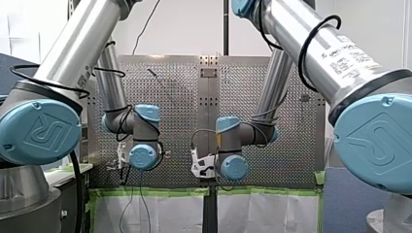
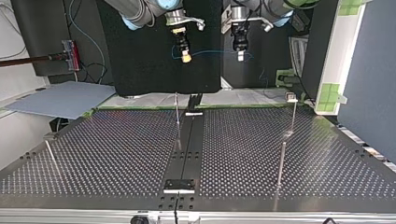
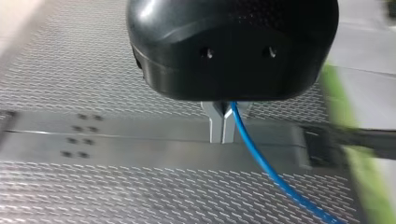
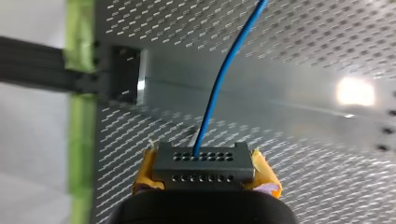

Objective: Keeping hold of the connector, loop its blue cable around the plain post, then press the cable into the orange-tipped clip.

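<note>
Pinched connector (image 4: 203,164) in my right tool (image 2: 186,57), blue cable (image 3: 261,163) in my left tool (image 3: 222,126), over the counter's (image 2: 116,154) taped edge; neither looped nor clipped yet.

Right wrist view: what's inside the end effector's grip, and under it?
The right end effector clamps a dark connector between yellow pads; the blue cable leaves one of its holes. Below lies the perforated table. The connector's rear is hidden by the end effector's body.
</note>
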